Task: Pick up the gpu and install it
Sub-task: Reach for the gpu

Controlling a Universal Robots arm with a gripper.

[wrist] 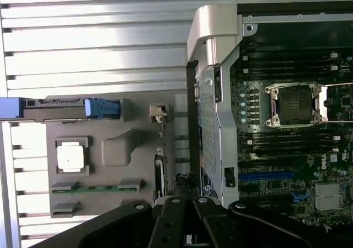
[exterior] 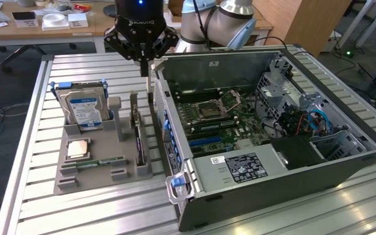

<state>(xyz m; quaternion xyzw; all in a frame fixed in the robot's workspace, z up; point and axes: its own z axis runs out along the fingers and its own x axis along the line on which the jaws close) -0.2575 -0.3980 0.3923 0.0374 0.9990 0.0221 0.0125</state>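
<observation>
Exterior view, nearest first. A slatted metal table (exterior: 77, 215) runs across the lower frame. At lower centre and right an open computer case (exterior: 292, 191) lies on its side, with a blue latch (exterior: 178, 183) at its near corner and the motherboard (exterior: 217, 115) and its CPU socket (exterior: 212, 108) exposed. At the exterior view's left of the case, in the lower left of the frame, a grey parts tray (exterior: 93, 178) sits on the table. The tray holds four items. A memory stick (exterior: 99, 161) stands on its long edge, and a processor (exterior: 78, 147) lies flat just behind it. The gpu (exterior: 137, 139) stands on edge in a slot along the tray side closest to the case, seated and not lifted. A hard drive (exterior: 83, 108) with a blue-white label stands upright at the tray's far end. The gripper (exterior: 146, 61), at upper centre of the frame, points down over the gap between the tray's far end and the case's far corner. Its jaws are drawn together with nothing seen between them, and it is clear above the gpu. The wrist view agrees: the card's edge sits in the tray beside the case wall. Behind are the robot arm (exterior: 230, 19) at top centre and a wooden desk (exterior: 25, 30) with small items at upper left.
</observation>
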